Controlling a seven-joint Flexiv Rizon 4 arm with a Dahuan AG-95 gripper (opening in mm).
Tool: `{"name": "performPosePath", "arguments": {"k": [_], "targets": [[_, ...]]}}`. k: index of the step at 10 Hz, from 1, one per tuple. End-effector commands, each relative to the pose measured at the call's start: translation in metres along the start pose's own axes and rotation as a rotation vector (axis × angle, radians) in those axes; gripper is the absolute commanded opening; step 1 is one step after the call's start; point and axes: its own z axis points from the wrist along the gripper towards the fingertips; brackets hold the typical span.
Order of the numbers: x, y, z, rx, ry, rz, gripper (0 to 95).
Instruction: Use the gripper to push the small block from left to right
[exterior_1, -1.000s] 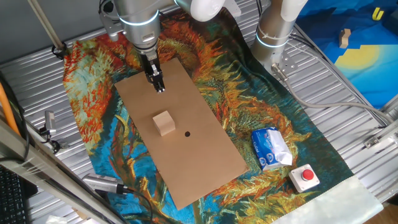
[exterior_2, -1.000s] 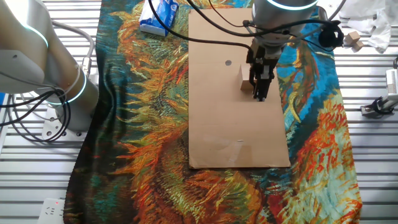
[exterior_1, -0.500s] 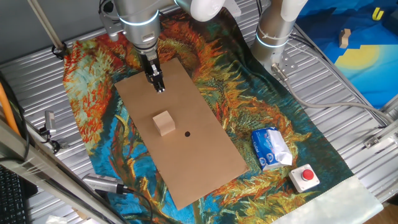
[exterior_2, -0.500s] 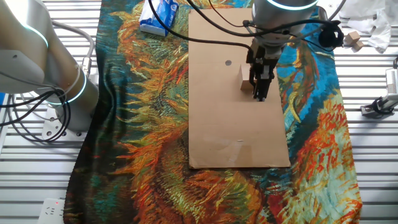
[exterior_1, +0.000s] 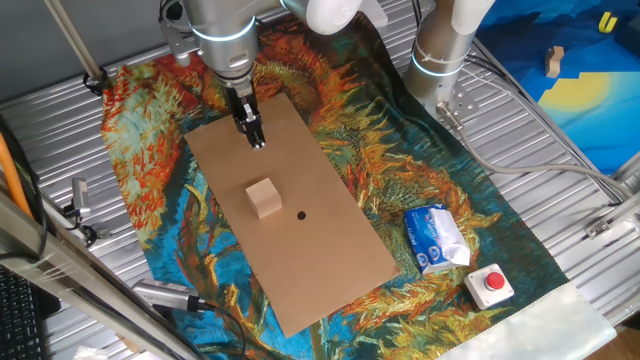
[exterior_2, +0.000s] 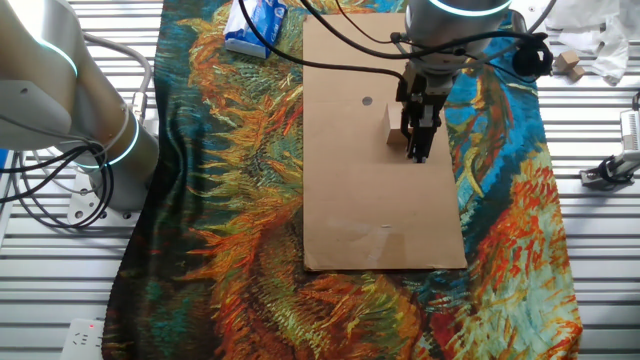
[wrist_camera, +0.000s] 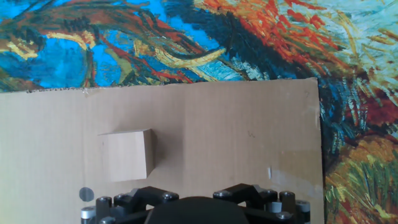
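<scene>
Tool (exterior_1: 257, 141), the narrow black two-fingered tip of the silver-white arm, hangs over the far part of the flat brown cardboard board (exterior_1: 330, 250), fingers wide open with nothing between them. Nearer on that board, apart from the tool, sits the small light-tan wooden cube (exterior_1: 263, 197), a black dot (exterior_1: 301, 214) just right of it and bare cardboard beyond.

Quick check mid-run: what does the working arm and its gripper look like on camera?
The arm is silver-grey metal with a glowing light-blue ring near the wrist. It tapers to a narrow black two-fingered gripper. Black cables loop around the wrist. No markings are readable.
</scene>
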Motion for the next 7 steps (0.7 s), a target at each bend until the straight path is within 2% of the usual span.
{"name": "performPosePath", "arguments": {"k": [1,2,7], "targets": [[0.0001,0.0000,0.0000,0.000,0.001,0.000,95.0],[0.0001,0.0000,0.0000,-0.054,-0.019,0.117,0.0],[0.0003,0.0000,0.0000,-0.053,-0.017,0.117,0.0]]}}
